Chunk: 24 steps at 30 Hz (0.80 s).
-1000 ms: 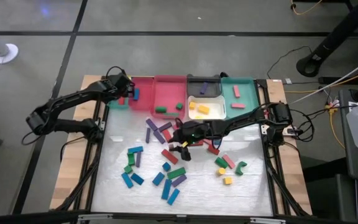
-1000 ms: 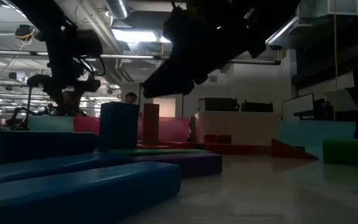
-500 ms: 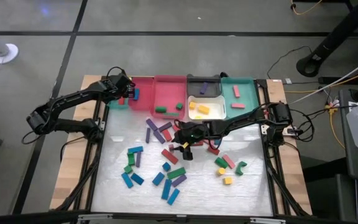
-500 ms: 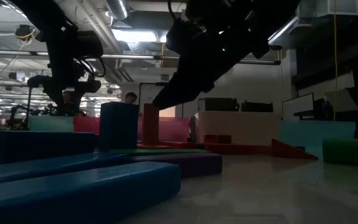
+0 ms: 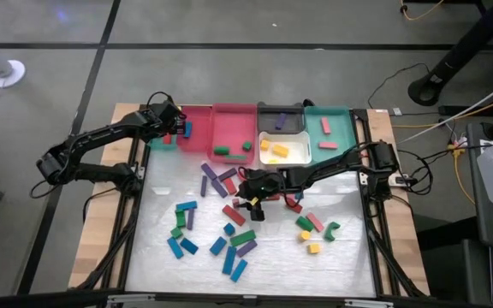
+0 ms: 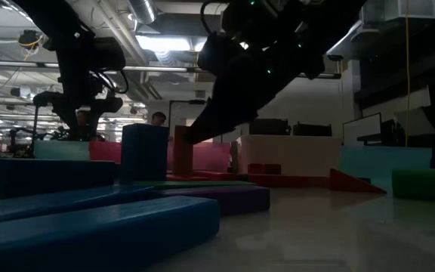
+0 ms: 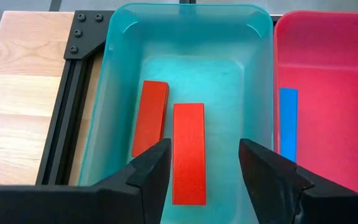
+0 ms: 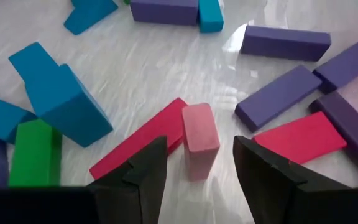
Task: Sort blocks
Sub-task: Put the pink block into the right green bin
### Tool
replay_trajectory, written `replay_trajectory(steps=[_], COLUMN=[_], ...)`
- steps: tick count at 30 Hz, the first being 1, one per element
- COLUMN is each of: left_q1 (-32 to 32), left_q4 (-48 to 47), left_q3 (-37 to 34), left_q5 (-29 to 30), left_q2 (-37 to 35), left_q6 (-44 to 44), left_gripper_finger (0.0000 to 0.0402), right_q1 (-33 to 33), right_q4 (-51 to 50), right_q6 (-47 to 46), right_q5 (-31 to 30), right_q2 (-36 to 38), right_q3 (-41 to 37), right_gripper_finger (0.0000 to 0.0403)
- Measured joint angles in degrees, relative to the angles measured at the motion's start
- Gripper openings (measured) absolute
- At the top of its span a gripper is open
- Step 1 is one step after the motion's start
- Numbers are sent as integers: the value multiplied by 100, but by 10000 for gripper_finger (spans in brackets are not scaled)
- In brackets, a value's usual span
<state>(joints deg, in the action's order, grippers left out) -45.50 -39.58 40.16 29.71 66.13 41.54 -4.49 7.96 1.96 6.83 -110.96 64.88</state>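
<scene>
- A bench (image 5: 349, 257) is seen from above, with a row of trays along its far edge and many small coloured blocks (image 5: 229, 235) scattered on its pale surface.
- The right pincer (image 5: 252, 202) is held low over the middle of the scatter, its fingers spread and empty.
- In the right wrist view a pink block (image 8: 199, 140) stands just ahead of the gap between the spread fingers, touching a flat red bar (image 8: 138, 149); it is judged to be the piece lined up for picking.
- Purple bars (image 8: 277, 96) and blue blocks (image 8: 61, 99) lie near it, so a narrow approach is probably needed.
- The left pincer (image 5: 171, 120) is held over the teal tray (image 7: 114, 112) at the left end of the row, fingers spread, nothing pinched.
- Two red blocks (image 7: 189, 152) lie side by side in that tray, below the fingers; a blue block (image 7: 288, 121) lies in the neighbouring pink tray (image 7: 328, 74). Colours seem to be grouped by tray.
- Compared with a second ago, the right arm has been lowered and drawn slightly back over the scatter, as seen in the low view; the left arm is unchanged, and no block is seen to have shifted.
</scene>
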Motion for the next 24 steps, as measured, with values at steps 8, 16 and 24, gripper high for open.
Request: replay_trajectory(steps=[8, 16, 24], left_q1=[0, 2, 2], left_q4=[1, -1, -6], left_q3=[0, -2, -2], left_q5=[0, -17, -39], left_q2=[0, -9, -9], left_q6=[0, 0, 0], left_gripper_finger=[178, 178, 178], right_q1=[0, 0, 0], right_q4=[210, 515, 560], right_q6=[-13, -17, -241], right_q5=[20, 171, 175], right_q2=[-177, -354, -331], right_q3=[-7, 0, 0], right_gripper_finger=[186, 145, 53])
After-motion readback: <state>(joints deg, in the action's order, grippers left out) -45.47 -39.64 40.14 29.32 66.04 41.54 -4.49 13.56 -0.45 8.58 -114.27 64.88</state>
